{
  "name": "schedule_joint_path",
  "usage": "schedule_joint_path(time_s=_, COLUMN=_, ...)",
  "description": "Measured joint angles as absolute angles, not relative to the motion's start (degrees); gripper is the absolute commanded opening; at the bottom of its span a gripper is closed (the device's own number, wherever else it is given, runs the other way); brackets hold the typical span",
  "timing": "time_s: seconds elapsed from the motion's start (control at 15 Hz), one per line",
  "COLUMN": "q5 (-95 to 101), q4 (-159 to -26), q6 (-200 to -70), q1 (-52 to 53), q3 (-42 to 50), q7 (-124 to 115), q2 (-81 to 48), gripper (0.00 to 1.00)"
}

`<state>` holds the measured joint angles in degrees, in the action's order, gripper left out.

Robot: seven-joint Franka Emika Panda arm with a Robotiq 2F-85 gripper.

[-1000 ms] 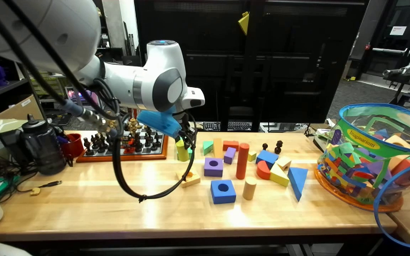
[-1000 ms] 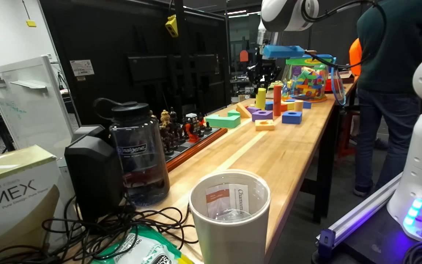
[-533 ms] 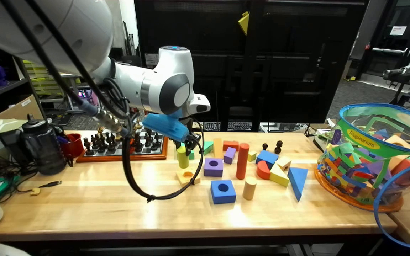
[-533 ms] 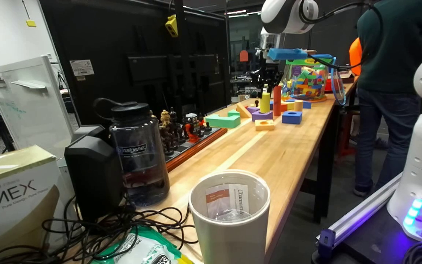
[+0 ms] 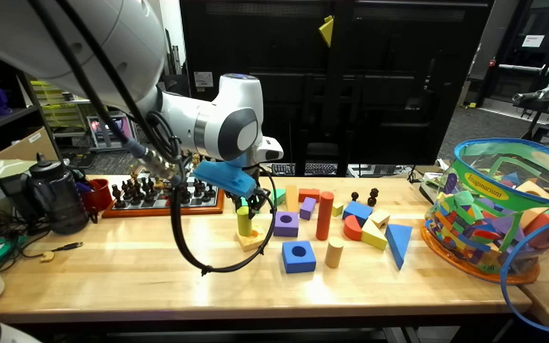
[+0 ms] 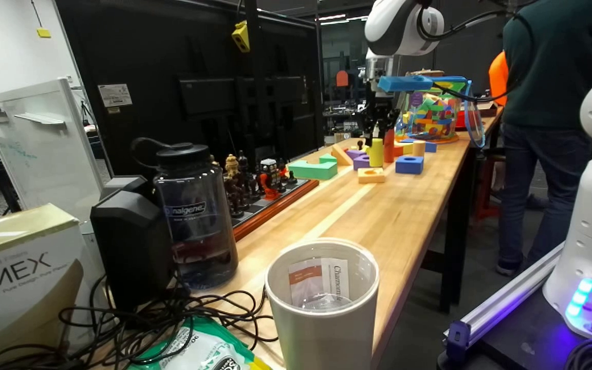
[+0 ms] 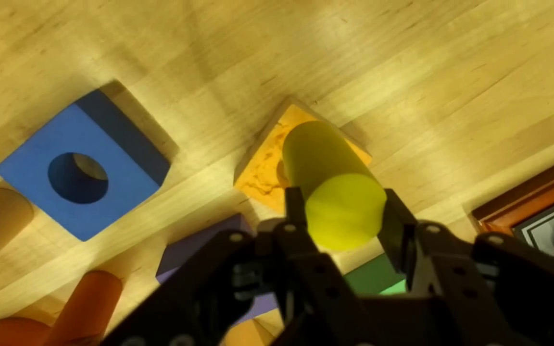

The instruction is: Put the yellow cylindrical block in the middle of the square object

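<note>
My gripper (image 7: 344, 199) is shut on the yellow cylindrical block (image 7: 346, 216), one finger against each side of its upper end. The block stands roughly upright over a light orange square block (image 7: 265, 166) with a round hole. From the wrist, the cylinder's lower end lies toward the right of that square, and the hole's left edge peeks out beside it. In both exterior views the yellow block (image 5: 244, 221) (image 6: 375, 152) appears just above or behind the orange square (image 5: 249, 245) (image 6: 371, 178). Whether the two touch I cannot tell.
Two more square blocks with holes, one purple (image 5: 286, 230) and one blue (image 5: 299, 265), sit close by. A tall red cylinder (image 5: 325, 216) and a wooden cylinder (image 5: 334, 253) stand further right. The chessboard (image 5: 193, 210) lies left, and a bin of blocks (image 5: 484, 224) at the right end.
The arm has carried the yellow block a little way down over the orange square. The grip has stayed on it.
</note>
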<state>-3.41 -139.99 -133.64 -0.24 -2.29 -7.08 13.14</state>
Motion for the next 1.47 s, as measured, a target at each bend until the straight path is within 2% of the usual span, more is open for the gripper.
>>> schedule_joint_path(time_s=1.47, q5=-5.61, q4=-136.99, q6=-137.0, q1=0.0, q3=-1.66, q7=-3.74, q2=6.97, gripper=0.16)
